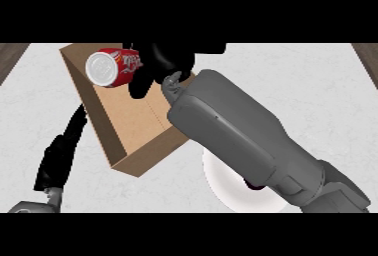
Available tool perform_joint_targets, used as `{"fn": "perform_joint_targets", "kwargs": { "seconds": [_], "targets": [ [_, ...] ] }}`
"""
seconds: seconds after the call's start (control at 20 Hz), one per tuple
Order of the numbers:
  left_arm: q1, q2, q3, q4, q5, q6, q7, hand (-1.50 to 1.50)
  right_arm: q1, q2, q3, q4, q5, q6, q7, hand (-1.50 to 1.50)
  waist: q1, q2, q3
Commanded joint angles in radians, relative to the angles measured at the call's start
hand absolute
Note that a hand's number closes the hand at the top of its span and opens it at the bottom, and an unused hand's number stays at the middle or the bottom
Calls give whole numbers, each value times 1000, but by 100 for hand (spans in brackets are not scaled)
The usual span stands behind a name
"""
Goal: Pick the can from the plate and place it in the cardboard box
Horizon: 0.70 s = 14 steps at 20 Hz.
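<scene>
While it lies tipped on its side with its silver end turned up toward the view, the red can (pixel 112 67) sits clamped in the right hand (pixel 164 59), whose black fingers curl round its far side and whose thumb comes down just beside it. Held so, the can hangs over the far end of the cardboard box (pixel 131 131), to the left of the palm; whether it touches the box's wall cannot be told.

Below the hand the open brown box runs down and to the right, its long floor bare and its near corner pointing at the lower edge. The grey right forearm (pixel 244 135) crosses from the lower right up to the hand and covers the box's right wall.

Behind the wrist, under the forearm's lower part, the white plate (pixel 225 187) shows only as a curved slice on the pale counter (pixel 317 85), with a small dark patch at its edge beside the arm.

Well away from the right hand, on the far side of the box at the lower left, the left hand (pixel 60 155) rests with its black fingers straight and relaxed, pointing up along the box's left wall and holding nothing.
</scene>
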Motion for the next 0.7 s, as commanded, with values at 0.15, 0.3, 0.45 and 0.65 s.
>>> {"fn": "perform_joint_targets", "kwargs": {
  "seconds": [0.15, 0.3, 0.45, 0.65],
  "targets": [
    [-46, -18, 4, 45, -18, -18, -13, 0, -101, 17, 84, 283, -136, -73, -63, 150, 39, 10, -1],
    [-48, -42, -31, -13, -46, 3, 28, 0, -95, 17, 105, 364, -190, -78, -99, 150, 47, 11, -1],
    [-77, -63, -43, -4, -57, 12, 53, 0, -50, 18, 114, 411, -242, -159, -105, -150, 61, 16, -1],
    [-99, -51, -33, 21, -50, -24, 25, 0, -100, 18, 142, 472, -304, -171, -141, -150, 87, 24, -2]
  ]
}}
